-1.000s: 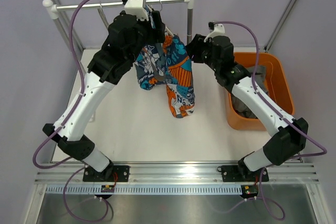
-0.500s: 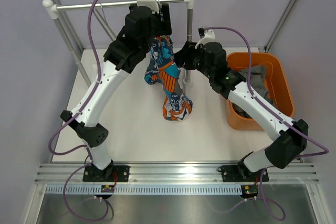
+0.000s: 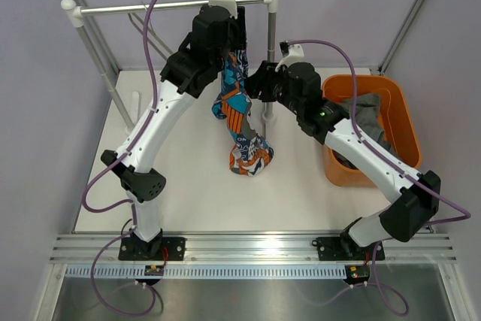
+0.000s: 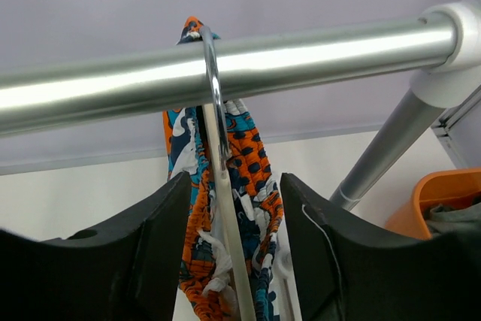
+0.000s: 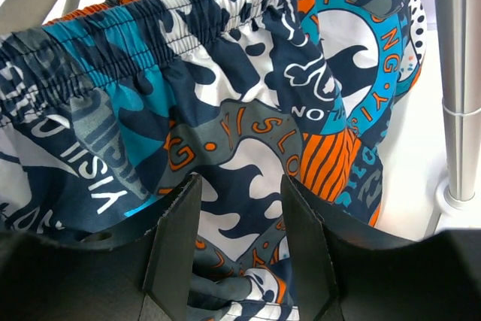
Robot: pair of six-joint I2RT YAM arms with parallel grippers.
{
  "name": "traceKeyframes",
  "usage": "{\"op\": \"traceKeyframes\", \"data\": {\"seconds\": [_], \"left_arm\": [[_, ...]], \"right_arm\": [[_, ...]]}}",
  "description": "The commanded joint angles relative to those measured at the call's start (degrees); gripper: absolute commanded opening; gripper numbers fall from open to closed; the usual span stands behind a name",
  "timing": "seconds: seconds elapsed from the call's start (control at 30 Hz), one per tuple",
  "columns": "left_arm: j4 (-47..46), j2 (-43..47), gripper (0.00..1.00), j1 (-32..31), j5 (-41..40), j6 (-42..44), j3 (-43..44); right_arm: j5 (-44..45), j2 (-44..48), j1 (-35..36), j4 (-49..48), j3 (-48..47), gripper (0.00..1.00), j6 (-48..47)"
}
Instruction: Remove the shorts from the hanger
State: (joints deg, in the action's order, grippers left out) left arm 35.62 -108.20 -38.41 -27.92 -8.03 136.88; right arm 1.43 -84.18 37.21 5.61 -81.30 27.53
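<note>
Teal-and-orange shorts (image 3: 239, 122) hang bunched on the hanger (image 4: 218, 133), which is hooked over the metal rail (image 4: 316, 50) at 12 o'clock of the surface (image 3: 180, 186). Left end effector (image 4: 234, 186) is spread, the hanger's neck between its fingers. Right end effector (image 5: 239, 186), at the shorts' 3 o'clock, straddles cloth; whether it is pinching, I cannot tell.

One pair of shorts (image 3: 240, 122), two hangers (image 4: 229, 219) and one garment rail (image 3: 165, 7) are at the far side. There are two robot arms (left arm (image 3: 158, 129), right arm (image 3: 368, 157)). On the right is one orange bin (image 3: 359, 79) holding one heap of grey cloth (image 3: 368, 110).
</note>
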Motion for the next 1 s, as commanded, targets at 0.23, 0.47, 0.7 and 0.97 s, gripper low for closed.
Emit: {"op": "traceKeyframes", "data": {"seconds": [0.23,0.47,0.7,0.97], "left_arm": [[1.91,1.06,0.5,0.27,-1.08,0.65,0.59],[3.06,0.63,0.48,0.53,-1.7,0.56,0.41],[4.37,0.19,0.46,0.53,-2.66,0.39,0.41],[5.16,-0.34,0.39,0.53,-3.45,0.56,0.32]], "right_arm": [[1.82,1.21,0.67,-2.53,0.7,0.55,0.86],[1.56,0.86,0.67,-2.71,0.7,0.56,0.86],[1.38,0.34,0.67,-2.53,0.09,0.56,0.95],[1.29,0.33,0.67,-2.35,0.0,0.56,0.77]]}}
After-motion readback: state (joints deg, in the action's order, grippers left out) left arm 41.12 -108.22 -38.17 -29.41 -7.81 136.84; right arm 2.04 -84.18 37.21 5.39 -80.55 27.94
